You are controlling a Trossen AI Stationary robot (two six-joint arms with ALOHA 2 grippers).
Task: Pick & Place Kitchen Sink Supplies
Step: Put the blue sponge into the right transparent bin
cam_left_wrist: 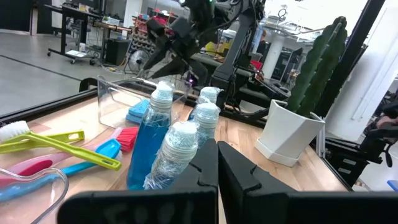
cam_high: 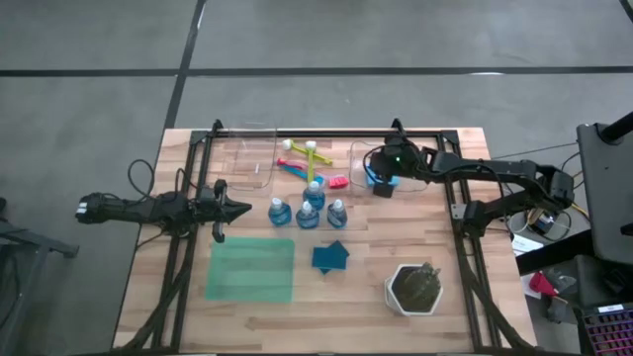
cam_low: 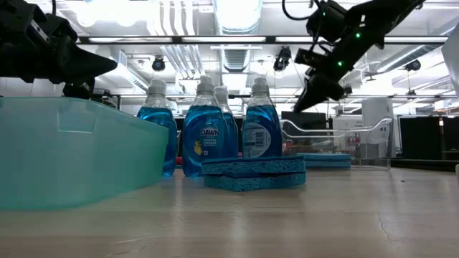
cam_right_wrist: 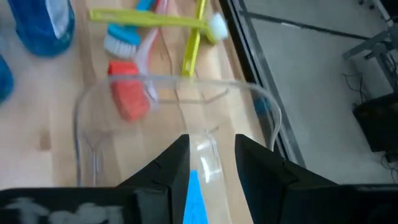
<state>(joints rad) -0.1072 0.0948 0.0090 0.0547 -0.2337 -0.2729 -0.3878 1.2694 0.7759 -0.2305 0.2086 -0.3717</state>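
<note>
The left gripper (cam_high: 240,209) hovers low over the table's left side, its fingers pressed together and grasping nothing, pointing toward the bottles. Behind it, at the far edge, stands a clear bin (cam_high: 252,158); whether anything lies in it cannot be told. Nearer the front stands the translucent green bin (cam_high: 251,269), empty.

Between the two clear bins the brushes lie crossed: yellow-green brushes (cam_high: 309,158), a blue brush (cam_high: 294,169) and a pink brush (cam_high: 338,182) with a red head.

The dish-soap bottles (cam_high: 308,210) stand upright in a tight cluster at the table's middle, four of them in the low view, clear with blue liquid and white caps. The front one (cam_low: 201,137) reads "DAWN" on a blue label with a small yellow duckling under it; its neighbour (cam_low: 259,131) shows a back label of print too fine to read. Just before them two blue sponges (cam_high: 330,257) lie stacked, the upper one skewed.

The right-hand clear bin (cam_high: 371,164) holds a blue sponge (cam_right_wrist: 194,200), seen through its wall in the left wrist view. The right gripper (cam_right_wrist: 211,163) hangs directly above this bin, fingers parted with the sponge below and between them; whether they touch it cannot be told.

The white hexagonal pot (cam_high: 413,290) with its dark plant stands at the front right.
</note>
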